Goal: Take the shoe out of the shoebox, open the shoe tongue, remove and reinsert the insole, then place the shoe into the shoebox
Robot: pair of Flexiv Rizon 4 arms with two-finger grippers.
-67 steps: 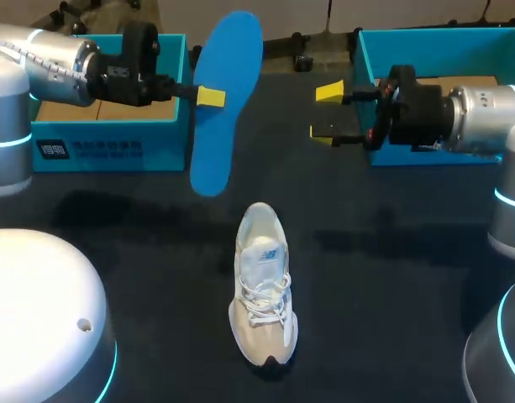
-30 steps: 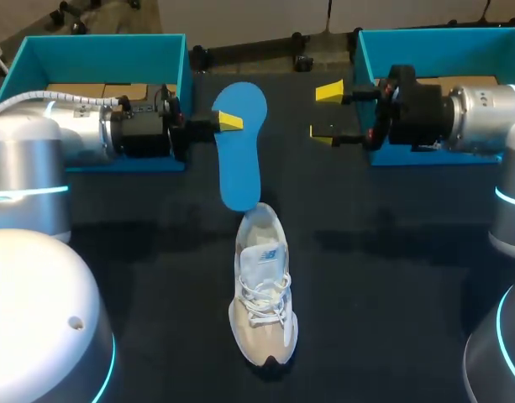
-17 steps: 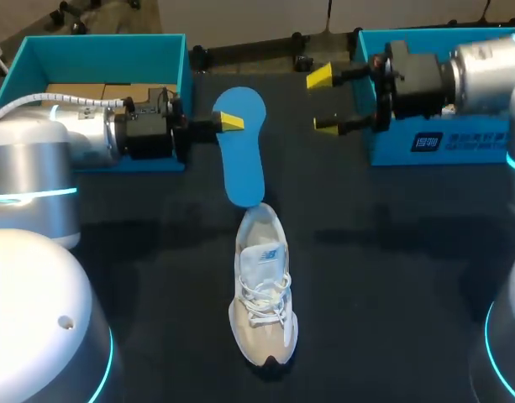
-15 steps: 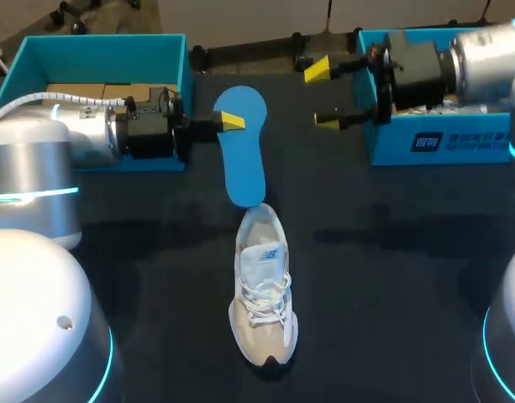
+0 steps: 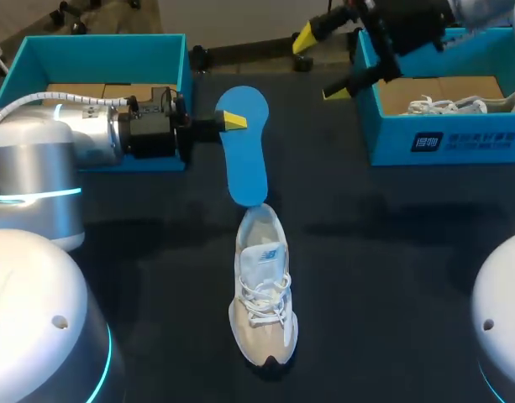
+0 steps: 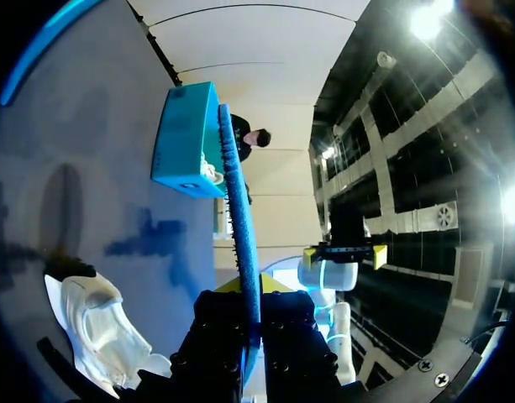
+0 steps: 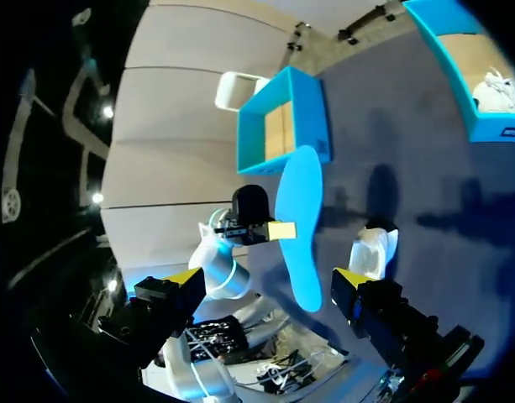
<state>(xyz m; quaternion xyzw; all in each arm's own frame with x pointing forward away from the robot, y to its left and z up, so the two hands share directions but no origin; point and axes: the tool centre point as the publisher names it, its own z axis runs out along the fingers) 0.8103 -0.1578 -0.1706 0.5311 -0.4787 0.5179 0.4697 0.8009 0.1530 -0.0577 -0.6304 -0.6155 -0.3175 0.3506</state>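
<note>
From my remote station: the left arm comes in low across the front of the open teal cardboard shoebox on the left. Its jaws are closed on a flat bright-blue foam insole, with one yellow fingertip showing against the insole's wide end. The left wrist view shows the insole edge-on, pinched from both sides between the two black fingers.

The insole's narrower end points down at the heel opening of the white-and-beige lace-up sneaker. I cannot tell from here whether it touches the collar. The sneaker stands upright on its sole in the middle of the black bench, outside both boxes. Its heel faces the boxes and its dark-tipped toe faces my side. Its tongue and laces also appear in the left wrist view, below and beside the jaws.

The right arm is raised near the bench's far edge, by the left side of the second teal shoebox on the right. Its jaws stand wide apart and hold nothing. In the right wrist view its two yellow tips frame the insole and the sneaker from well away. A second pale sneaker with white laces lies inside the right shoebox.
</note>
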